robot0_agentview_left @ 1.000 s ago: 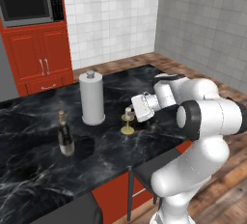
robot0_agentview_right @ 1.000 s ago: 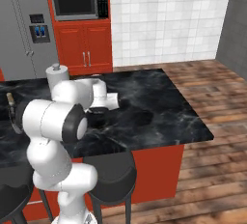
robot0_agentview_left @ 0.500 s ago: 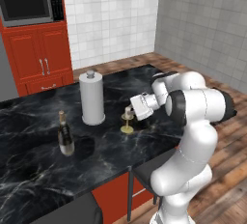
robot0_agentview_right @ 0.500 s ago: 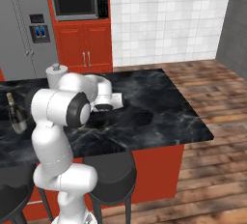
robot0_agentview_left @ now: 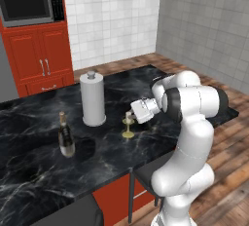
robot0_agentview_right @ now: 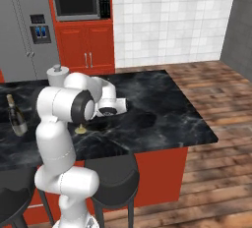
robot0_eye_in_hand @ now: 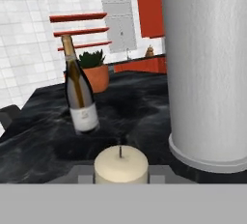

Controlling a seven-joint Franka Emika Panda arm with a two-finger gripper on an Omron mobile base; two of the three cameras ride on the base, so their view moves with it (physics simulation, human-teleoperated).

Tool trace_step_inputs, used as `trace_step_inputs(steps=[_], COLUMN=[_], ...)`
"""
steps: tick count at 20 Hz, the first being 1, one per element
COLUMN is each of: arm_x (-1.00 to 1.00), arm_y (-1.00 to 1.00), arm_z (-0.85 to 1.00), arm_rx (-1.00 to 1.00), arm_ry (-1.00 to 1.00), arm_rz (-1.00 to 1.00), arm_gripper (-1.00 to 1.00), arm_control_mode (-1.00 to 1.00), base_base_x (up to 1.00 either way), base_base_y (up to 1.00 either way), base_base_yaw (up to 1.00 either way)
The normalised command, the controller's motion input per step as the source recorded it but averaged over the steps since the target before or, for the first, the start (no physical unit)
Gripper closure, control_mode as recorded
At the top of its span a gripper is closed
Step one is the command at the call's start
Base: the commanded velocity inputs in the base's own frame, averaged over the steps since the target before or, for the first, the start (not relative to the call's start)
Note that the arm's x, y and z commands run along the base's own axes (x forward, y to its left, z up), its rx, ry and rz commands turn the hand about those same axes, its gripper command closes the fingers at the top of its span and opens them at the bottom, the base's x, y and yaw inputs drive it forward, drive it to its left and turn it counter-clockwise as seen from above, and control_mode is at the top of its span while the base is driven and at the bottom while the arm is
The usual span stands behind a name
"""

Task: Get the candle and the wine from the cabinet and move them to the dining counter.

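Candle (robot0_agentview_left: pixel 128 125) stands upright on the dining counter (robot0_agentview_left: pixel 39 166), beside the paper-towel roll (robot0_agentview_left: pixel 92 99), with the wine (robot0_agentview_left: pixel 65 136) well off to its left. The white arm folds back at the elbow and reaches level across the slab, its gripper (robot0_agentview_left: pixel 131 116) at the candle's top. The jaws sit either side of the cream stub (robot0_eye_in_hand: pixel 120 165); whether they press it I cannot tell. Its brass stem and round foot rest on the marble.
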Motion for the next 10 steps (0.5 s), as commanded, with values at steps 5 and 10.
trace_step_inputs(steps=[5, 10], arm_x=[0.0, 0.0], arm_y=[0.03, 0.02], arm_z=[-0.22, -0.07], arm_rx=[0.0, 0.0], arm_ry=[0.0, 0.0], arm_rz=[0.01, 0.0], arm_gripper=[1.0, 1.0], arm_control_mode=[-1.0, -1.0], base_base_x=[0.0, 0.0], base_base_y=[0.0, 0.0], base_base_yaw=[0.0, 0.0])
